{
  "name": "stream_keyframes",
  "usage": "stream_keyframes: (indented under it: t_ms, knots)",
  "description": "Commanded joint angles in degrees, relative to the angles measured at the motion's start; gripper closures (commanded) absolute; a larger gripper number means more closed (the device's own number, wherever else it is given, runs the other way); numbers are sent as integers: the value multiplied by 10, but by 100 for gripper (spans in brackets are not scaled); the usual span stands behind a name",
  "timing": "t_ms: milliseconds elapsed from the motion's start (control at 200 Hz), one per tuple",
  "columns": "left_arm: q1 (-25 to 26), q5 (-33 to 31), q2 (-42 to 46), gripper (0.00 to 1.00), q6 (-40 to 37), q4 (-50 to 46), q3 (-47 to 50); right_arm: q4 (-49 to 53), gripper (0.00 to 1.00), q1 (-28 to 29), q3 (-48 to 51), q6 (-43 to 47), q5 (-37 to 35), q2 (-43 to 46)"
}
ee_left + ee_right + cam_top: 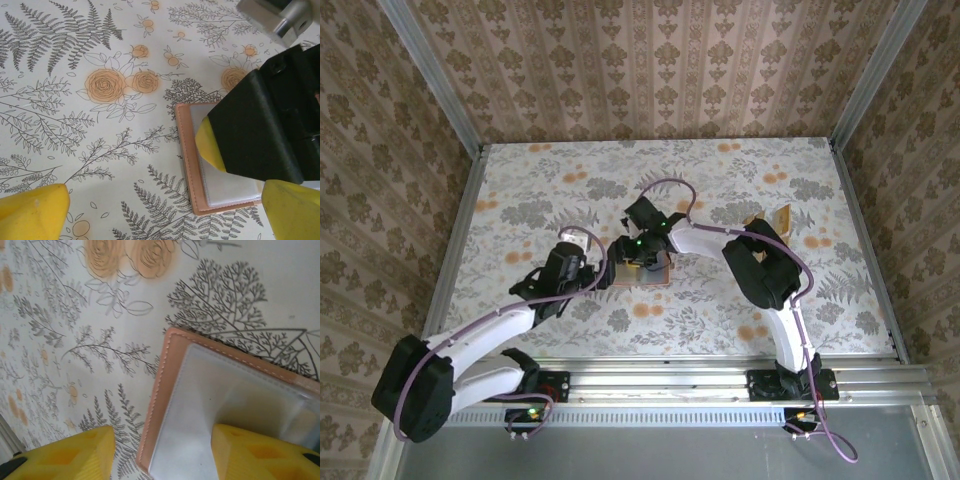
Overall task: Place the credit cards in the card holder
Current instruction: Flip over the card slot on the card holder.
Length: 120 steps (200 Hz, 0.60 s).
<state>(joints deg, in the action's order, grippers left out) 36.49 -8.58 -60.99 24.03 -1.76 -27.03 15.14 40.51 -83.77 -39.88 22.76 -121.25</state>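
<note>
The card holder (186, 165) lies open mid-table, flat terracotta leather with pale stitching framing a glossy clear sleeve (215, 395). The right gripper (162, 442) stands half-spread, one yellow pad on the sleeve, pinching nothing. The left gripper (162, 212) gapes wide just left of it. This looks like steadying the holder. Next, one of the thin tan credit cards (778, 217), far right, needs fetching.

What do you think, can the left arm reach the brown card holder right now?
Probably yes. The left gripper hangs open close beside the card holder, with nothing between them. But the right gripper rests on the holder's clear pocket, so only part of it looks free.
</note>
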Motion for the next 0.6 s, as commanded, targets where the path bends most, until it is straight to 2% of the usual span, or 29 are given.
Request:
stream_keyframes:
  t_ms: [0, 180, 380, 595]
  knots:
    - [-7, 19, 2, 0, 5, -5, 6, 30, 46, 3, -10, -8, -7, -4]
    - [-12, 32, -19, 0, 2, 9, 2, 66, 45, -10, -16, 19, -15, 44]
    - [-15, 56, -73, 0, -3, 26, -20, 108, 45, -44, 13, 53, -41, 137]
    - [-14, 84, -159, 0, 1, 66, -55, 182, 45, -121, 82, 100, -112, 246]
